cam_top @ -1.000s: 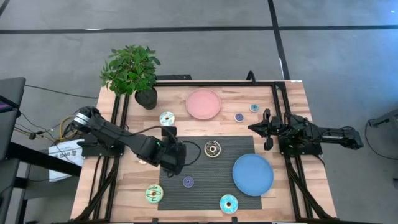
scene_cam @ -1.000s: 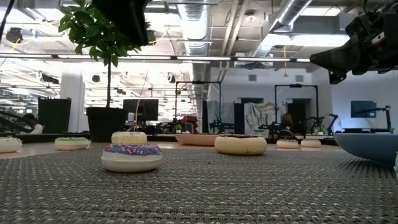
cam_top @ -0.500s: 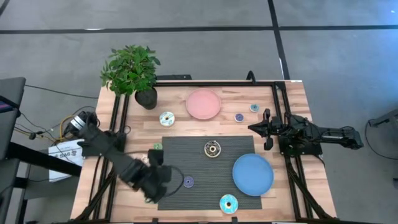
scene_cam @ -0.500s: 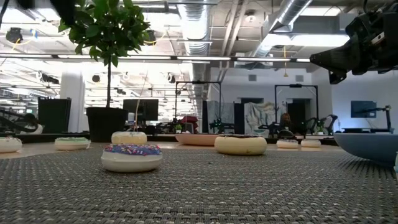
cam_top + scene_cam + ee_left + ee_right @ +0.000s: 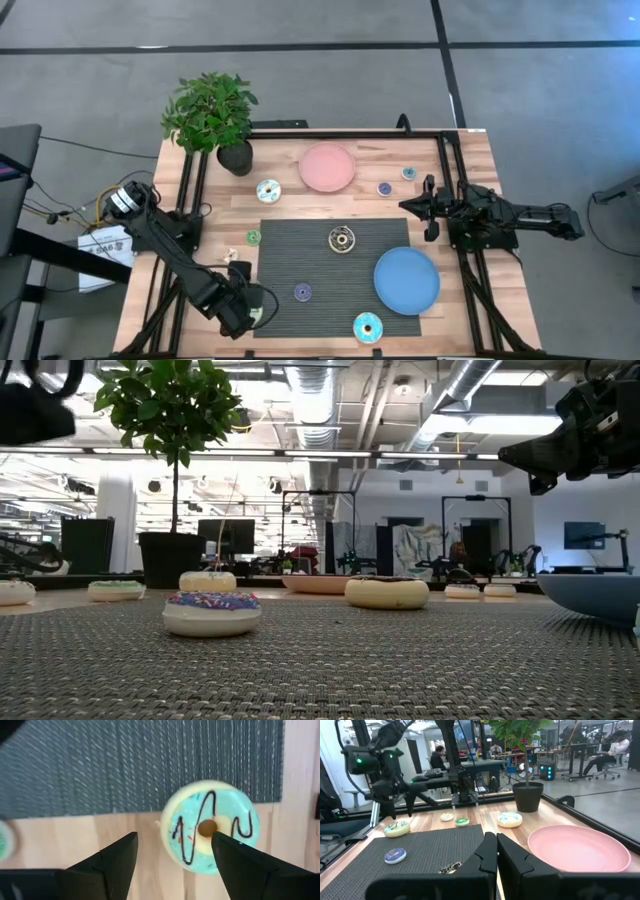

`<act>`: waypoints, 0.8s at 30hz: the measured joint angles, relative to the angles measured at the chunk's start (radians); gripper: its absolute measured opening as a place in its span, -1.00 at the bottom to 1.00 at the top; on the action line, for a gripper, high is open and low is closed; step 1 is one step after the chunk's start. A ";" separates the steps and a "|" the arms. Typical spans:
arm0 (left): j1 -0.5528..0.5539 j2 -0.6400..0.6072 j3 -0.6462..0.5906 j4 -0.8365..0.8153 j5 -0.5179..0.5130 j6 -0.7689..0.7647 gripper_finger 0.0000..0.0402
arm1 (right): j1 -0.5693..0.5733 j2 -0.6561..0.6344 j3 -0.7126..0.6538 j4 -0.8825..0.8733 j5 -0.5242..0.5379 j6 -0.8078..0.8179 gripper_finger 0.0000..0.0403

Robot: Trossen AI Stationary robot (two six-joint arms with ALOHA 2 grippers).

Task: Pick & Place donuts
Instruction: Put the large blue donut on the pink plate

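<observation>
A donut [image 5: 210, 832] with cyan icing, brown zigzag lines and a cream base lies flat at the table's near left, partly on the dark mat's edge and partly on the wood. My left gripper [image 5: 175, 857] is open and hangs above it without touching. From the right wrist view the left gripper [image 5: 400, 802] stands clear over that donut [image 5: 396, 828]. In the high view the left gripper [image 5: 250, 308] covers most of the donut. My right gripper [image 5: 496, 851] is shut and empty, waiting at the table's right edge [image 5: 430, 208].
On the mat [image 5: 330, 300] lie a small purple donut [image 5: 302, 292], a brown-cream one [image 5: 342, 239], a cyan one [image 5: 367, 326] and the blue plate [image 5: 406, 280]. Farther back are a pink plate [image 5: 327, 167], a cyan donut [image 5: 268, 190], several small donuts and a potted plant [image 5: 215, 120].
My left gripper has swung from over the mat's left part toward the table's near edge and a little left. It now stands over the cyan zigzag donut at the near left. The donut has not moved.
</observation>
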 joint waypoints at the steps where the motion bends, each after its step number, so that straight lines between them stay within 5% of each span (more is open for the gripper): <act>1: 0.000 0.000 -0.017 0.016 0.006 -0.001 0.23 | 0.000 0.000 0.000 0.000 0.000 0.000 -1.00; 24: 0.012 0.071 -0.133 0.199 0.064 0.076 0.23 | 0.000 0.000 0.000 0.000 0.000 0.000 -1.00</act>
